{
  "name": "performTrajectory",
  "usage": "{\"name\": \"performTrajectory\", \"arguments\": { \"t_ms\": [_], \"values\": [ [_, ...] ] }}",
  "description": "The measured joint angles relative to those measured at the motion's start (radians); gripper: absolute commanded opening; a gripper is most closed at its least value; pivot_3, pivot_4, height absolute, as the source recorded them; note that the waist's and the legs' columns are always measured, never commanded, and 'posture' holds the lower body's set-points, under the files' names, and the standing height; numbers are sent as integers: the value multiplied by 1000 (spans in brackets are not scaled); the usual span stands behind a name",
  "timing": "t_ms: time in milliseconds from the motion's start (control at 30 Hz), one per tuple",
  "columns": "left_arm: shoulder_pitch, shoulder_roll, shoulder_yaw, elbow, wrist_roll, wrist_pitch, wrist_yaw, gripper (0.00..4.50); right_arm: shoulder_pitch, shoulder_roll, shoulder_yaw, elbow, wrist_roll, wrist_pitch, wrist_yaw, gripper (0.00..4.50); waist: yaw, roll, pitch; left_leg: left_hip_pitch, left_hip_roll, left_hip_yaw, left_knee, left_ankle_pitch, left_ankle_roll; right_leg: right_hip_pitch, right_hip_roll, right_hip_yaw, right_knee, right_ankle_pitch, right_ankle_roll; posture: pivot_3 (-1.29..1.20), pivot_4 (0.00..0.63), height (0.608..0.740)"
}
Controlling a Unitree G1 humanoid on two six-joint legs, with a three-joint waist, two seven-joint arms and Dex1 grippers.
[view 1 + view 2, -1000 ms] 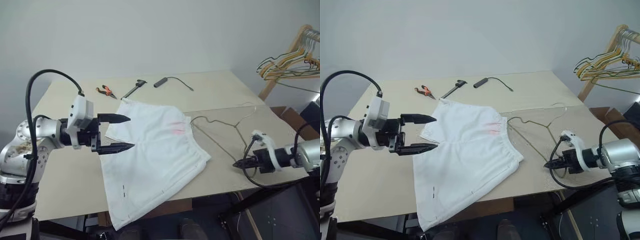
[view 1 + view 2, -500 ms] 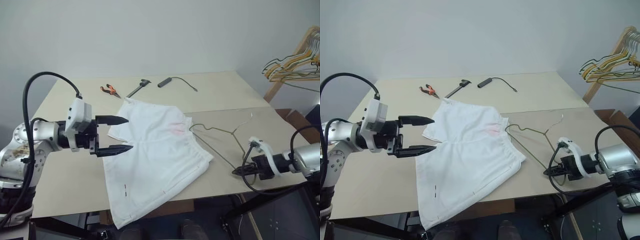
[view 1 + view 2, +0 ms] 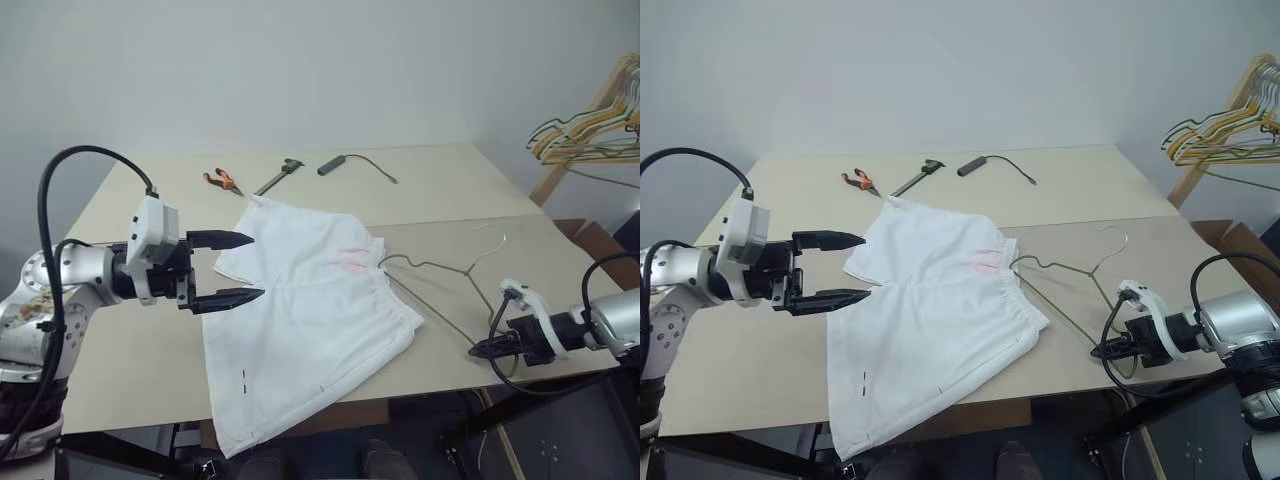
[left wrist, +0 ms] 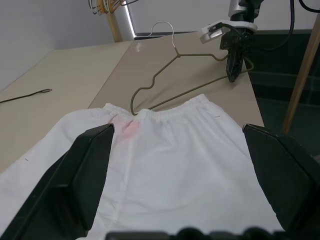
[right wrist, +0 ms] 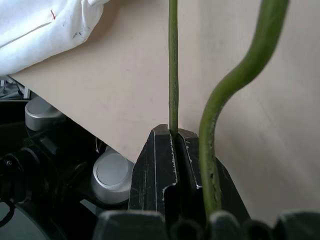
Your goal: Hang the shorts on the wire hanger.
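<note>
The white shorts [image 3: 310, 320] lie flat on the table, one leg hanging over the front edge, with a pink patch near the gathered waistband. The wire hanger [image 3: 440, 265] lies on the table to their right, and one bent end meets the waistband [image 4: 134, 111]. My right gripper [image 3: 488, 350] sits at the table's front right edge, shut on the hanger's long straight wire [image 5: 173, 60]. Above the shorts' left side hovers my left gripper [image 3: 258, 266], open and pointing right, with nothing between its fingers [image 4: 75, 185].
Orange-handled pliers [image 3: 222, 181], a black hand tool [image 3: 272, 177] and a black cabled device [image 3: 335, 163] lie at the back of the table. A bunch of yellowish and grey hangers on a wooden rack [image 3: 590, 130] stands at the far right. Bare tabletop lies left of the shorts.
The view has shifted a little. My right gripper has drawn slightly back toward the front edge, still shut on the hanger wire. The left gripper has stayed open and in place.
</note>
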Motion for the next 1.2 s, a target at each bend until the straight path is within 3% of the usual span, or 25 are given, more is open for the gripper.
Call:
{"name": "performTrajectory", "arguments": {
  "t_ms": [367,867,1200],
  "values": [
    [33,2,13,-37,-14,0,25,4478,-87,57,4,135,-35,-15,-24,0,15,0,0,-1,0,0,0,0,0,0,0,0,0,0,0,45,0,740],
    [39,2,13,-39,-15,0,34,4478,-87,56,-22,152,-34,-15,-25,0,13,0,0,0,0,0,0,0,0,0,0,0,0,0,0,41,0,740],
    [39,3,13,-41,-17,0,35,4478,-87,30,55,108,-58,-15,36,0,16,0,0,-1,0,0,0,0,0,0,0,0,0,0,0,60,0,740]
  ]
}}
